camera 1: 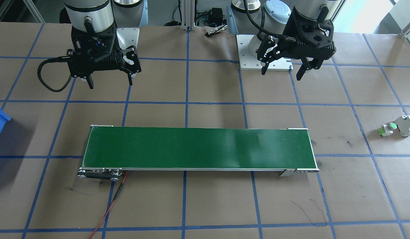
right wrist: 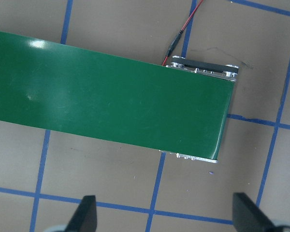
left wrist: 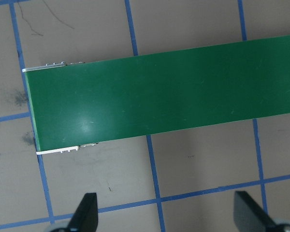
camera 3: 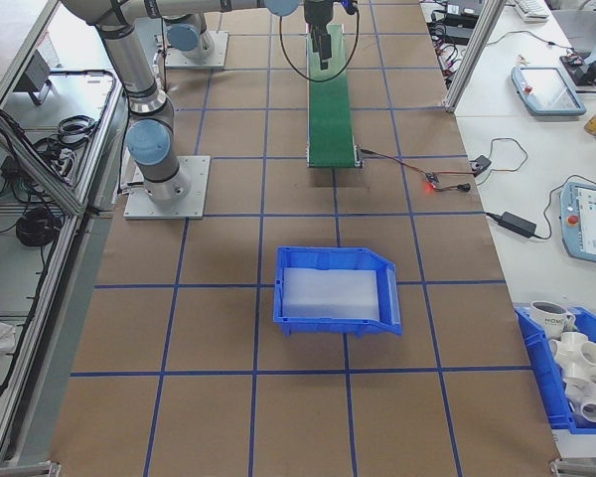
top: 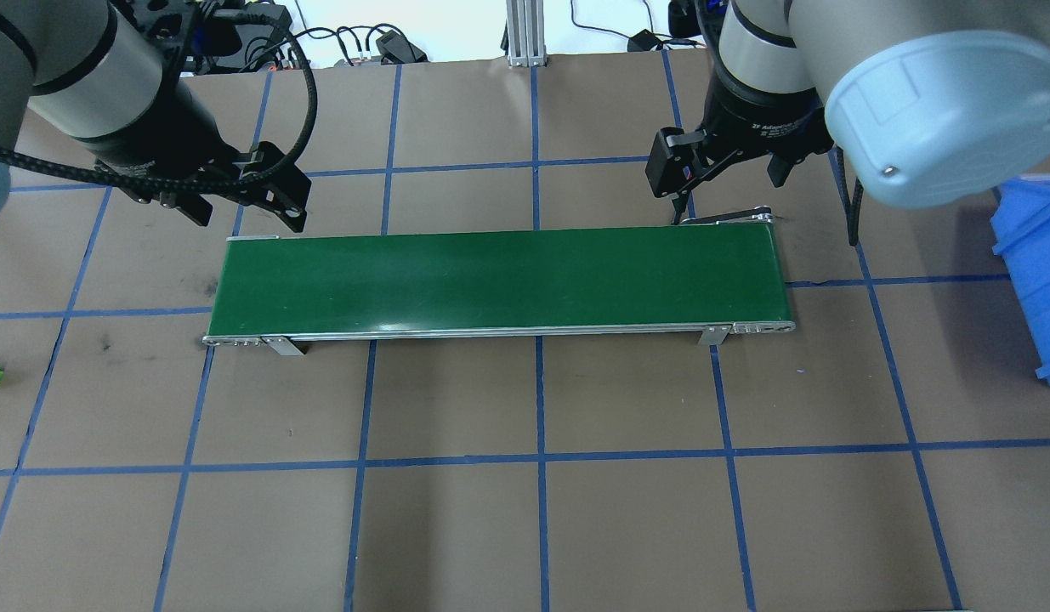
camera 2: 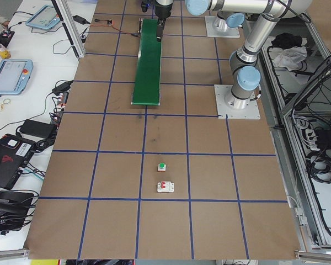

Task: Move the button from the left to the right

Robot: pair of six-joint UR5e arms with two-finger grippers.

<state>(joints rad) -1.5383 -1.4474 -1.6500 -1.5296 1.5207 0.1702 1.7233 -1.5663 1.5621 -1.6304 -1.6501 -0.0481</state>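
Lying on the table well beyond the conveyor belt [camera 1: 198,148]'s left end, button [camera 1: 389,128] beside circuit breaker [camera 1: 406,125]; left gripper [camera 1: 283,68] and right gripper [camera 1: 110,78] hover behind belt, fingers spread, empty

your worktop [top: 525,527] is brown paper gridded with blue tape [top: 537,459]. a white side bench [camera 2: 27,66] holds tablets beside you, and aluminium framing [camera 3: 40,189] edges the far side.
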